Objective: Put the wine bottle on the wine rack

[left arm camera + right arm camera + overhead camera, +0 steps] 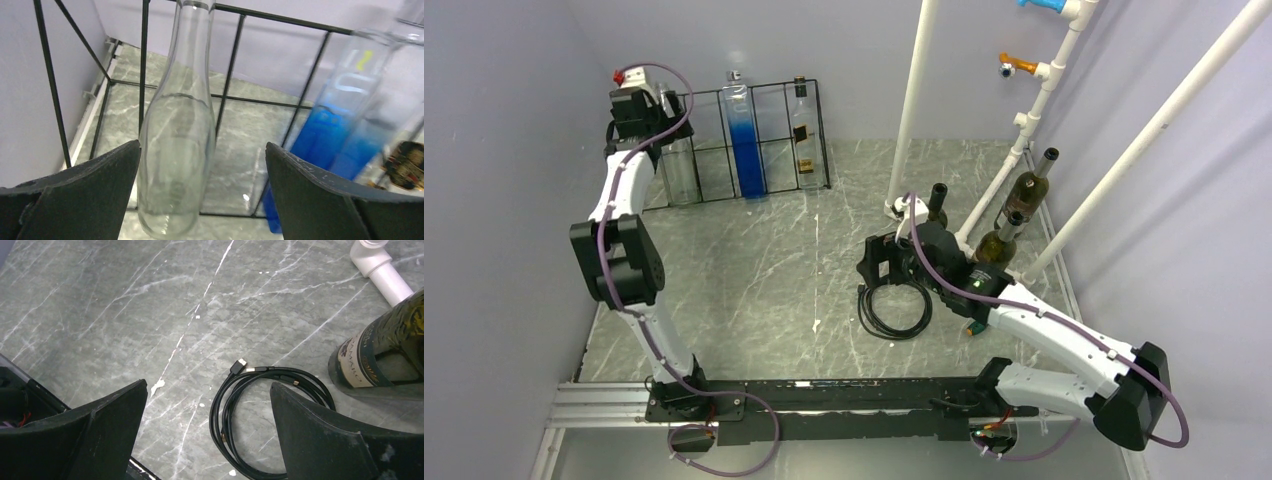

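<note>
The black wire wine rack [774, 100] stands at the back left and holds three upright bottles: a clear one [679, 170], a blue one [746, 145] and a clear one with a dark label [804, 130]. My left gripper [646, 112] hangs over the rack's left end. In the left wrist view it [202, 145] is open around the clear bottle [177, 150], which stands close to the left finger [75, 195] inside the rack's wires [144, 65]. My right gripper [874, 264] is open and empty over the floor [208, 383]. Dark wine bottles [1001, 245] stand to its right, one showing in the right wrist view [385, 350].
A coiled black cable [894, 310] lies under my right gripper, also in the right wrist view [260, 410]. White pipes [914, 100] rise at the back right with their base [375, 262] beside the dark bottles. Two more dark bottles [1034, 185] [937, 205] stand by the pipes.
</note>
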### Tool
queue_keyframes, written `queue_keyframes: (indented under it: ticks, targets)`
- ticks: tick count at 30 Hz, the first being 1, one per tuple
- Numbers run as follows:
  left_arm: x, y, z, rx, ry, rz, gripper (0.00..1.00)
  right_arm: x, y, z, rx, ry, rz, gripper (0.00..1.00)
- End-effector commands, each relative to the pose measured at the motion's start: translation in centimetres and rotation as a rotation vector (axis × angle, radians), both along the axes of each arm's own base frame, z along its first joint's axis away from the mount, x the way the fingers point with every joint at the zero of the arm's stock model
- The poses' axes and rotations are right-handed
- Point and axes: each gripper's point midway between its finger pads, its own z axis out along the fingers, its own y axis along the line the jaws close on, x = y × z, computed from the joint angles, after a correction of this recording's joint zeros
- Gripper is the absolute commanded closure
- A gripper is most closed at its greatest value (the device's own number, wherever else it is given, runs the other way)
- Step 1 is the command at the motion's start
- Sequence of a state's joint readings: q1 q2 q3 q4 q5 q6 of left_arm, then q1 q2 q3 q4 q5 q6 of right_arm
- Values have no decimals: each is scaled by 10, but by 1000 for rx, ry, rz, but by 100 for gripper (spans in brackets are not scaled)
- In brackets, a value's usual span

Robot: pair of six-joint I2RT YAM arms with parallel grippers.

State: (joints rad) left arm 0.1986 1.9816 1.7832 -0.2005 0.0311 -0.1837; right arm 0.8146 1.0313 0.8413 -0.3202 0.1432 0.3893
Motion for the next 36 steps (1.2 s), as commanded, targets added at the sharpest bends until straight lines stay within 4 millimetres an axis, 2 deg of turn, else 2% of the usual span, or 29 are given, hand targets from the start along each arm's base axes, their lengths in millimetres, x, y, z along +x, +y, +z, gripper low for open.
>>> queue_keyframes:
  ticks: [1, 3, 5, 9, 13, 19, 23, 27, 30, 36]
  targets:
    - [-31, -23, 74, -139, -190, 3, 0, 5, 12, 34, 88, -45, 13, 4]
    - [-51, -40, 76, -234, -226, -25, 1, 3, 13, 35, 101, -41, 19, 4]
    - [-73, -63, 67, -333, -235, -78, 1, 0, 15, 35, 114, -25, 33, 4]
    - [-107, -101, 62, -421, -204, -147, 2, -9, 13, 37, 109, 2, 52, 4]
    - [-140, -140, 74, -419, -186, -241, 2, -13, 2, 49, 99, -10, 35, 4]
    - [-193, -226, 100, -224, -200, -548, 1, -16, -9, 67, 100, -8, -11, 3]
    - [-228, -252, 103, -124, -262, -659, 1, -14, -14, 79, 80, 9, -42, 4]
    - [-248, -280, 106, -175, -282, -767, 0, -7, -42, 88, -30, 3, -156, 3]
    - [-260, -301, 111, -237, -280, -868, 1, -4, -64, 102, -78, -36, -236, 1]
    - [-279, -308, 126, -234, -314, -898, 0, 2, -98, 135, -114, -115, -381, 0]
